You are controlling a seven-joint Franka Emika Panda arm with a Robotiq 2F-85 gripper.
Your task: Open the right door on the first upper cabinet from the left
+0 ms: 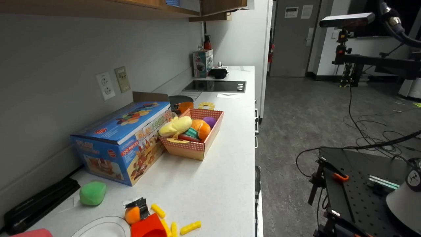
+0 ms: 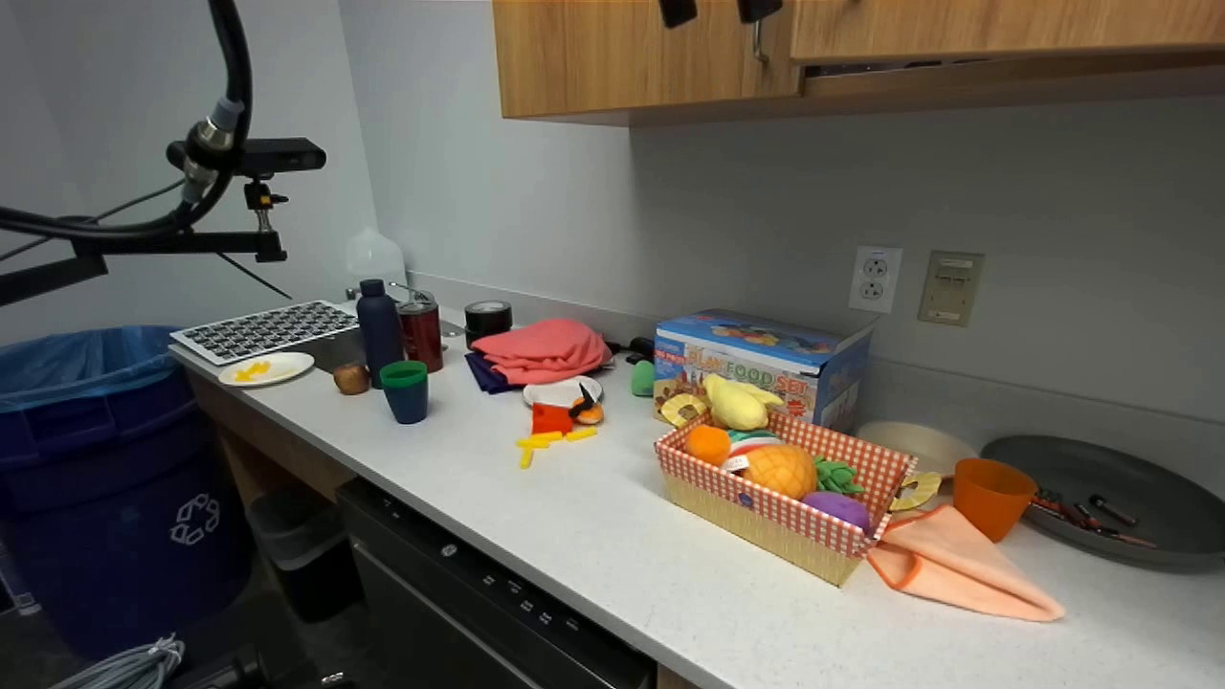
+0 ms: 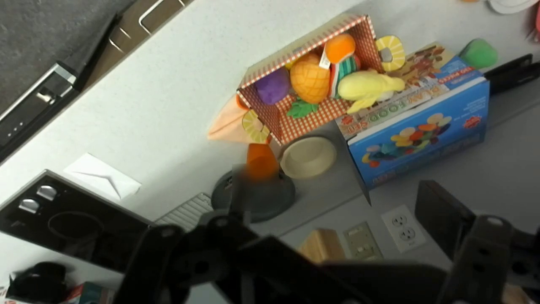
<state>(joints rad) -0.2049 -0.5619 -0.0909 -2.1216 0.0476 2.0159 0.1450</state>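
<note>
The first upper cabinet (image 2: pixel 727 114) is light-brown wood and shows at the top of both exterior views, its underside (image 1: pixel 98 10) at the left in one of them. The right door (image 2: pixel 1005 29) stands partly swung out, with a dark gap under its lower edge. The open door (image 1: pixel 223 6) also shows beside the cabinet's interior. The left door (image 2: pixel 641 57) is closed, with a metal handle. My gripper (image 2: pixel 718 10) is in front of it, fingertips apart and empty. In the wrist view the gripper (image 3: pixel 339 192) is open. A wooden corner (image 3: pixel 322 245) shows between the fingers; I cannot tell which panel it is.
The white countertop (image 2: pixel 536 517) runs below the cabinet. On it stand a blue play food box (image 1: pixel 131 131), a checkered basket (image 1: pixel 197 151) of toy food, an orange cup (image 2: pixel 991 498) and a dark pan (image 2: pixel 1139 478). A camera (image 1: pixel 347 20) stands on a mount out over the floor.
</note>
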